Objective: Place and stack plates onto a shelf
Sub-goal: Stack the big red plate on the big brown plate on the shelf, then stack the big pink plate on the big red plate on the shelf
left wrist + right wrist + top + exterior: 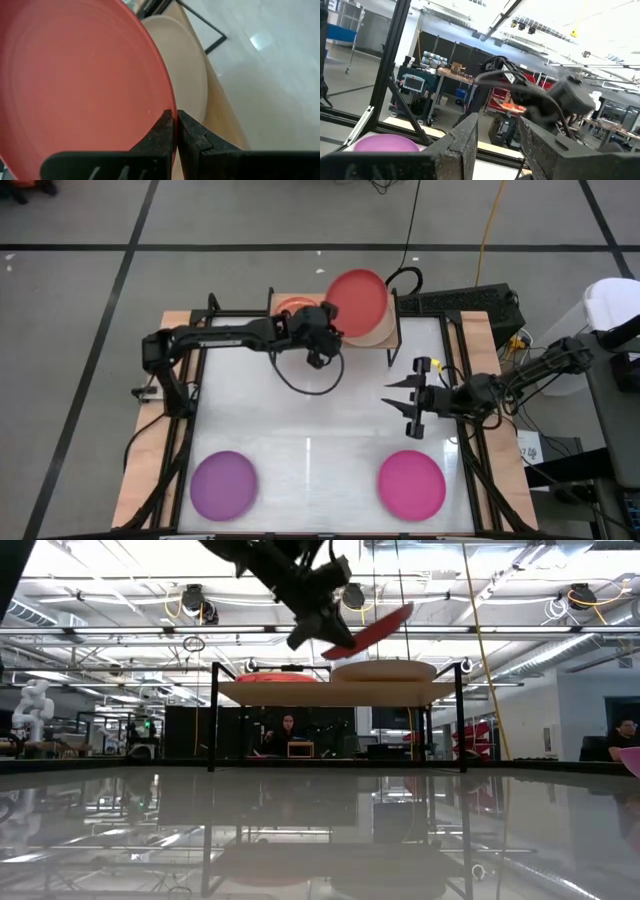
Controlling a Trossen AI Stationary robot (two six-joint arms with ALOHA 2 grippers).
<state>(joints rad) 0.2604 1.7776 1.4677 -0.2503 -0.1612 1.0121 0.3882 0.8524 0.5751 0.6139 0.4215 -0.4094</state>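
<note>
At the near edge of the white table (320,430), two large plates lie flat and well apart: a purple plate (223,484) on my left side, a magenta plate (411,483) on my right. Farther in, my right gripper (400,408) hovers above the table's right half, its fingers spread and holding nothing; its wrist view catches the purple plate low in the frame, behind the open fingers (465,145). Beyond that, at the table's far edge, stands the light-wood shelf (335,692) on thin black legs. An orange-red plate (275,677) rests on its left part and a beige plate (384,670) on its right part. My left gripper (322,345) reaches over the shelf with its fingers (162,132) pressed together on the rim of a red plate (357,302), which hangs tilted above the beige plate, not touching it in the low view. Behind the shelf, a person (284,732) sits at a desk in the workshop.
</note>
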